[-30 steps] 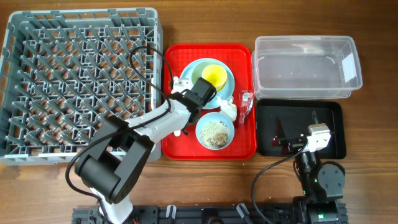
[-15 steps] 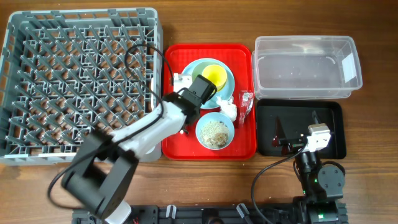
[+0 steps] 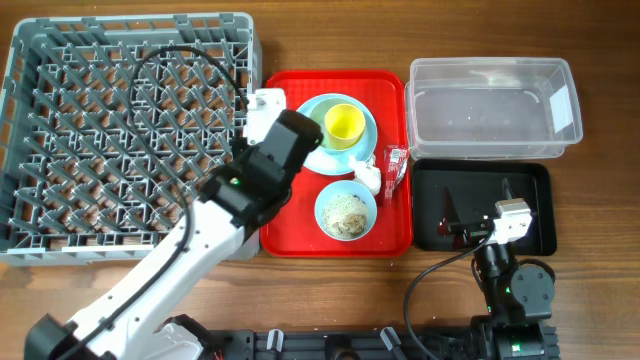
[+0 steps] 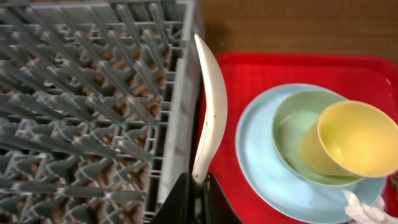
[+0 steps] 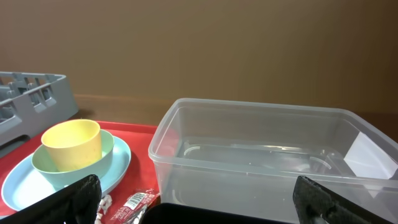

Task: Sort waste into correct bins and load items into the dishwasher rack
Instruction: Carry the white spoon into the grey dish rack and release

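Note:
My left gripper point(image 4: 198, 194) is shut on the handle of a white plastic utensil point(image 4: 210, 106); whether it is the spoon or the fork I cannot tell. It hangs over the red tray's left edge, beside the wall of the grey dishwasher rack point(image 4: 180, 93). In the overhead view that gripper point(image 3: 262, 108) is between the rack point(image 3: 130, 22) and the light blue plate point(image 3: 312, 108). The yellow cup point(image 3: 343, 123) stands in a pale green bowl point(image 4: 292, 124) on the plate. A light blue bowl point(image 3: 346, 210) holds rice-like scraps. My right gripper point(image 5: 199, 205) is open and empty.
The red tray point(image 3: 390, 235) also carries a crumpled tissue point(image 3: 369, 178) and a red wrapper point(image 3: 396, 165). The clear tub point(image 3: 490, 63) stands at the back right, with the black tray point(image 3: 530, 200) in front of it under my right gripper point(image 3: 478, 205).
My left arm has risen and swung left from the plate's edge towards the rack, taking the white utensil with it. The right arm has not moved.

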Tool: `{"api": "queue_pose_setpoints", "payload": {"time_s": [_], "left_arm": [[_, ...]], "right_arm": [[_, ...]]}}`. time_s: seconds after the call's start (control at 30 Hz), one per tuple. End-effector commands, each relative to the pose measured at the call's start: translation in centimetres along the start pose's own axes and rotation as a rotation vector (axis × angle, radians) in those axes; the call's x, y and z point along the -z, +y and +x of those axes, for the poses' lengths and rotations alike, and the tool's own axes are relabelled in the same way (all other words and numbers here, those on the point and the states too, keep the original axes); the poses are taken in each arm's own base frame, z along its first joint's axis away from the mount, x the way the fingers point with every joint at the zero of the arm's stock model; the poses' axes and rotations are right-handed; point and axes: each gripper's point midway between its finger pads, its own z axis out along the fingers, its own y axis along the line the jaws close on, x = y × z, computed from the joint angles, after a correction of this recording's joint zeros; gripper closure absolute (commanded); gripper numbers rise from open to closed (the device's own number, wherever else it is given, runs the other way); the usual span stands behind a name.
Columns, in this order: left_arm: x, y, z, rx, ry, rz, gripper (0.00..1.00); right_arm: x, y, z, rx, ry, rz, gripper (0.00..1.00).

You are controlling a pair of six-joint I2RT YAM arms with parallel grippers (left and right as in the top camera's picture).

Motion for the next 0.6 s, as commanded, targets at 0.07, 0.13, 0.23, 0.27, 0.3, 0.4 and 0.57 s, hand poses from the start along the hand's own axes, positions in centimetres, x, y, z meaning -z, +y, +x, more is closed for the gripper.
{"api": "queue_pose_setpoints", "payload": {"time_s": [0.07, 0.13, 0.23, 0.27, 0.3, 0.4, 0.57], "left_arm": [[-1.2, 4.9, -1.3, -0.024, -0.004, -0.128, 0.96], [-2.4, 6.3, -0.9, -0.02, 0.026, -0.171, 0.96], [-4.2, 6.3, 0.3, -0.049, 0.101, -0.124, 0.96], [-4.8, 6.0, 0.9, -0.08, 0.129, -0.103, 0.96], [-5.5, 6.1, 1.2, -0.101, 0.145, -0.102, 0.96], [-7.6, 6.0, 2.1, -0.136, 0.178, -0.117, 0.96], [-8.9, 5.7, 3.4, -0.168, 0.218, -0.122, 0.96]], "right_arm": [[0.0, 0.1, -0.2, -0.001, -0.007, -0.006, 0.0], [0.0, 0.1, -0.2, -0.001, -0.006, -0.006, 0.0], [0.0, 0.1, -0.2, -0.001, -0.006, -0.006, 0.0], [0.0, 0.1, -0.2, -0.001, -0.006, -0.006, 0.0], [0.0, 0.1, -0.2, -0.001, -0.006, -0.006, 0.0], [0.0, 0.1, -0.2, -0.001, -0.006, -0.006, 0.0], [0.0, 0.1, -0.2, -0.001, -0.006, -0.006, 0.0]]}}
